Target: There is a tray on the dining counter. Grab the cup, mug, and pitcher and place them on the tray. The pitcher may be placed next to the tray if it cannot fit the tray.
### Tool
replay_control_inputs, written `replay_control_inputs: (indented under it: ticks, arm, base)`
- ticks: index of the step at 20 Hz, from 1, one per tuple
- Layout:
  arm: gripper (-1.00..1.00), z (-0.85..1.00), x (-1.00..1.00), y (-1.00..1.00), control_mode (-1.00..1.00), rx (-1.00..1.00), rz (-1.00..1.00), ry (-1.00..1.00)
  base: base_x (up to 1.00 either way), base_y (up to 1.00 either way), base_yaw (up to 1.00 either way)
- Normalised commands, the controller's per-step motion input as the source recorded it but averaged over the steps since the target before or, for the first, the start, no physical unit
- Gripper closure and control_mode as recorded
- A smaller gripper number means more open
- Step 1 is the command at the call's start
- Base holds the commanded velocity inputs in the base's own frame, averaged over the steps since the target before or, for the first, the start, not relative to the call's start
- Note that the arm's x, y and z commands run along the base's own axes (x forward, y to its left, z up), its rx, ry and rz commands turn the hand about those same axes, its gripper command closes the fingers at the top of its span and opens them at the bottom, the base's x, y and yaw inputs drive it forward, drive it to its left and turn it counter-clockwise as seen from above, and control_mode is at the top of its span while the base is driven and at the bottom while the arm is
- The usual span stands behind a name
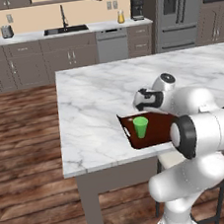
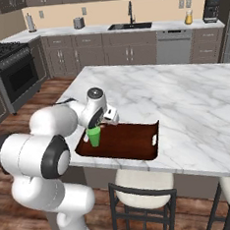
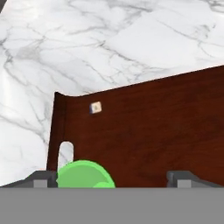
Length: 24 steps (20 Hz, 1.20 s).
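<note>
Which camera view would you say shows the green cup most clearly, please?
The left base view: the cup stands upright, unobstructed, on the tray. In the right base view the arm overlaps its rim; the hand view catches just its rim.

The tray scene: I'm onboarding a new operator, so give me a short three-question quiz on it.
1. True or false: the cup stands upright inside the tray.
2. The gripper is: A) open, B) shut on the cup, C) shut on the tray.
3. Fill in: the pitcher stands on the far worktop beside the ____.

Key: 1 true; 2 A; 3 coffee maker.
</note>
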Motion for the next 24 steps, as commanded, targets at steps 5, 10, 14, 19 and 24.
replay_control_inputs:
  ticks: [5, 10, 14, 19, 24]
  arm:
    - [-1.00, 0.48, -0.05, 0.00, -1.00, 0.00, 0.07, 0.01]
    - [-1.00, 0.37, -0.41, 0.00, -1.00, -0.06, 0.05, 0.13]
    - [-1.00, 0.51, -0.77, 0.00, -1.00, -0.14, 0.02, 0.06]
    - [-1.00, 0.37, -0.75, 0.00, -1.00, -0.12, 0.00, 0.08]
    - [-1.00, 0.37, -0.61, 0.00, -1.00, -0.09, 0.00, 0.09]
  base:
    - [0.00, 0.00, 0.00]
    - [0.00, 0.00, 0.00]
    - [0.00, 0.00, 0.00]
    - [0.00, 0.00, 0.00]
    - [0.00, 0.00, 0.00]
